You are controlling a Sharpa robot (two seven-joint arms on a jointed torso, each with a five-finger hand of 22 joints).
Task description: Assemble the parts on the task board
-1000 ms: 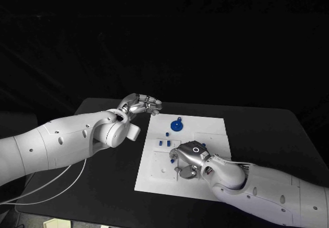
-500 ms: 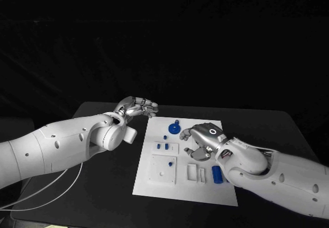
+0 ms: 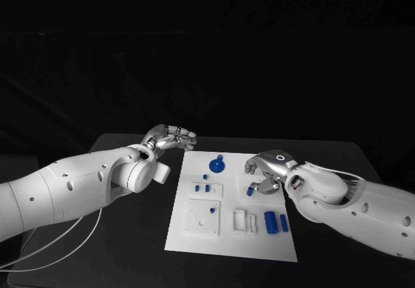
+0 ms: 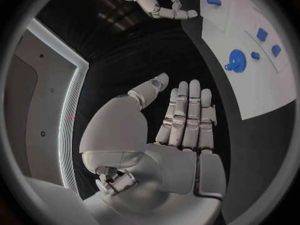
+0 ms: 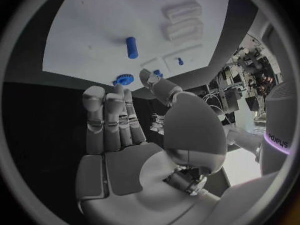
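From the head view, the right hand (image 3: 266,172) has moved right across the task board (image 3: 199,237) to a small blue cylinder (image 3: 216,165), so a new pick probably begins. Both wrist views show fingers extended, empty; the left hand (image 4: 181,120) waits beside the board.

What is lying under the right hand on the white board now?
Under the right hand a small blue cylinder lies on the task board, apart from the fingers. The hand holds nothing. The board area directly beneath the palm is covered in the head view.
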